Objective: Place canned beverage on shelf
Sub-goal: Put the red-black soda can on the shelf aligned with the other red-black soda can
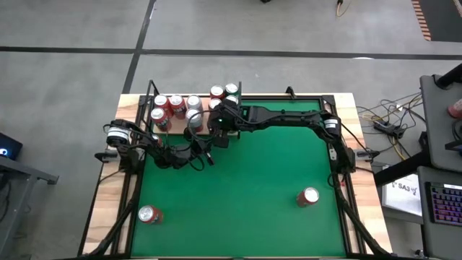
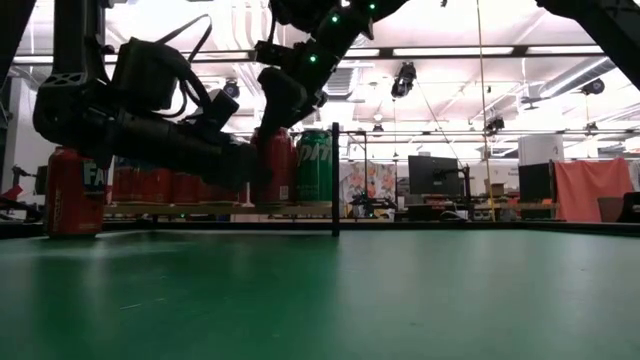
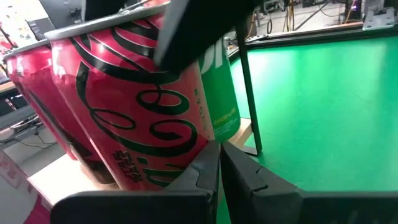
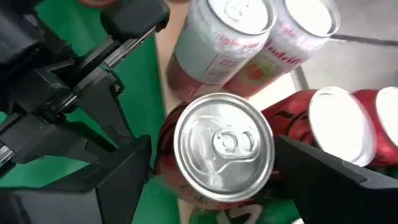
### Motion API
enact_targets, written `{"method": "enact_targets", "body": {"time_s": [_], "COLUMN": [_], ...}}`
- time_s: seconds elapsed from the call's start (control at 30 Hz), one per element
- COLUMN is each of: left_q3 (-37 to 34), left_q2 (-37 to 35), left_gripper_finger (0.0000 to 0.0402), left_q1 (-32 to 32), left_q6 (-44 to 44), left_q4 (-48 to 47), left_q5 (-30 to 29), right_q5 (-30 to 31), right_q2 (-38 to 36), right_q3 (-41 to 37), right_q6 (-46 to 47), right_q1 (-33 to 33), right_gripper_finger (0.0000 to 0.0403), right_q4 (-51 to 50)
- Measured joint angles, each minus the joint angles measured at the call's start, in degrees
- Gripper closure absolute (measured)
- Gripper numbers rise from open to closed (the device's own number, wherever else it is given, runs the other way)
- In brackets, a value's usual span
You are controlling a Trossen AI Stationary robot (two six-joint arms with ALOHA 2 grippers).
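A red cola can (image 4: 217,155) stands upright on the pale wood shelf (image 3: 59,177), at its near right corner. My right gripper (image 4: 214,165) reaches in from the table's right, slanting down, with one finger on either side of the can's upper wall. It is open. My left gripper (image 3: 219,162) is shut and lies low and level just in front of the can (image 3: 137,106), by the shelf's near edge. In the high view the right gripper (image 1: 216,124) hides the can, and the left gripper (image 1: 209,157) is just near of it. My right gripper has its two fingers (image 4: 124,180) close beside the can's upper wall (image 4: 165,149), coming from above at a slant. I cannot tell whether they touch it. The can stands upright with its base on the shelf. My left gripper touches nothing that I can see.
Several more cans stand on the shelf: red ones (image 1: 167,105), white and pink ones (image 4: 224,43) and a green one (image 2: 314,165). A thin black upright rod (image 2: 335,180) marks the shelf's right end. Two loose cans (image 1: 149,214) (image 1: 309,196) stand on the green felt near the front.
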Motion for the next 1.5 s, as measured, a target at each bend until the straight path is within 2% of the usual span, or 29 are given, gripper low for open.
{"method": "enact_targets", "body": {"time_s": [0.37, 0.63, 0.93, 1.07, 1.43, 1.5], "left_q3": [0.0, 0.0, 0.4, 0.3, 0.3, 0.3], "left_q2": [0.0, 0.0, 0.0, 0.0, 0.0, 0.0], "left_gripper_finger": [0.0402, 0.0402, 0.0402, 0.0402, 0.0402, 0.0402], "left_q1": [1.0, 1.2, 1.2, 1.2, 1.1, 1.1], "left_q6": [-1.0, -1.5, -1.5, -1.5, -1.5, -1.5], "left_q4": [0.3, 0.4, 0.4, 0.4, 0.4, 0.4], "left_q5": [0.0, -0.1, 0.0, 0.0, 0.0, 0.1], "right_q5": [0.6, -0.4, -3.0, -3.0, -3.6, -3.4], "right_q2": [-0.4, -0.5, 0.2, 0.2, 0.2, 0.2], "right_q3": [6.0, 11.7, 9.4, 8.3, 4.0, 3.2], "right_q6": [-1.3, -0.3, 2.4, 2.6, 1.1, 0.7], "right_q1": [0.7, 2.9, 3.5, 3.1, 2.6, 2.5], "right_gripper_finger": [0.0078, 0.0078, 0.0087, 0.0143, 0.0368, 0.0386], "right_q4": [-2.4, -12.2, -12.4, -11.2, -5.6, -4.5]}}
